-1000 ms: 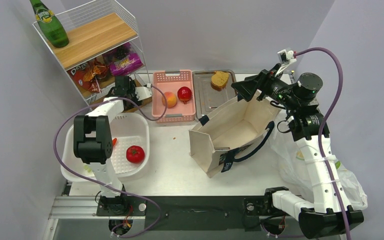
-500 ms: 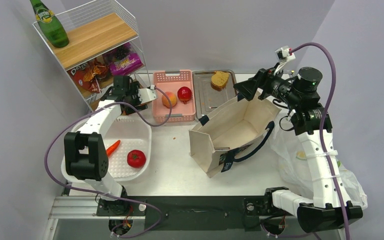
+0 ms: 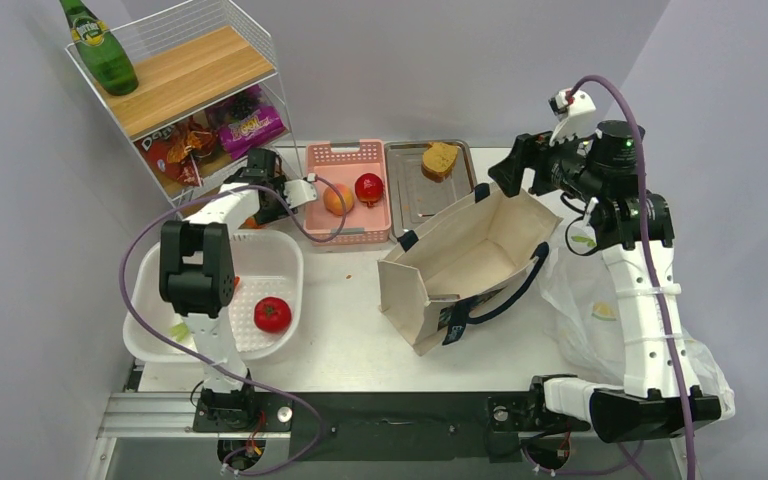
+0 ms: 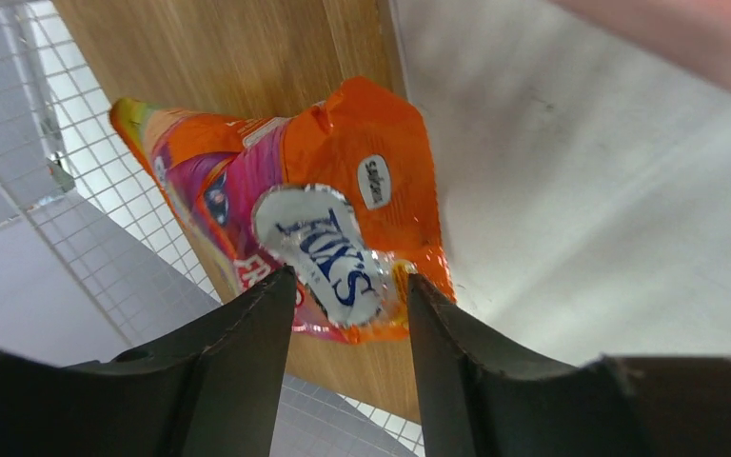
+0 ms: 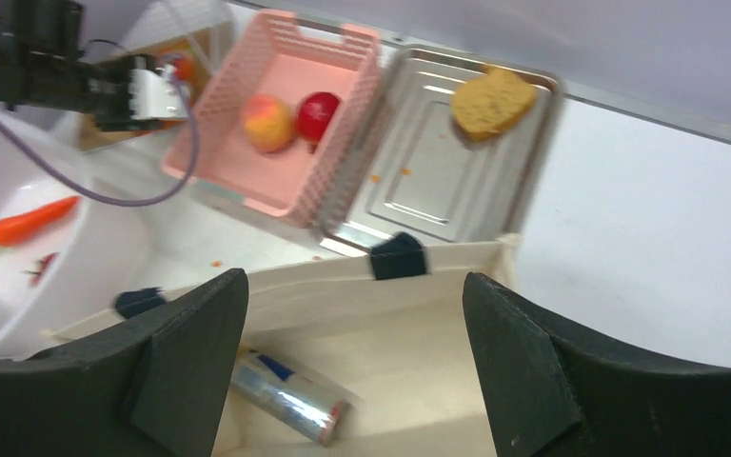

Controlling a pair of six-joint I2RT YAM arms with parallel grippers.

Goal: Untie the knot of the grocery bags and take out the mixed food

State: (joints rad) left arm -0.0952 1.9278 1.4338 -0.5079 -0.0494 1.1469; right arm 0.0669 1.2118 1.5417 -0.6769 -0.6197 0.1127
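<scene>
Canvas tote (image 3: 460,265) stands open mid-table. Silver can (image 5: 290,400) lies on its side on the tote floor, the only food I can see inside. Plastic bag (image 3: 600,320) is slumped at the tote's 4 o'clock under the right arm; can't tell what's in it or if it's knotted.

Right gripper (image 5: 354,281) hangs over the tote's far rim, about 1 o'clock, jaws wide apart, nothing between them.

Crisp packet (image 4: 343,219) lies on the shelf board (image 4: 247,67) at the tote's 10 o'clock. Left gripper (image 4: 347,286) sits astride its near end, jaws part-way apart; can't tell if they pinch the foil.

Peach (image 3: 337,199) and red fruit (image 3: 368,187) sit in the pink basket (image 3: 348,155) at 11 o'clock. Tomato (image 3: 272,314) and carrot (image 5: 29,219) are in the white tub (image 3: 290,255) at 9 o'clock.

My read: next is the right arm fetching the can.
- Shift toward 7 o'clock until the can is centred between the fingers.
- Turn the wrist so the jaws cross its round body, not the ends.
- Drop straight in, clear of the fabric wall and the navy handle (image 3: 505,290).
- Close gently, since it'll likely roll or dent.

Left arm should back out straight so the packet isn't dragged off.
</scene>
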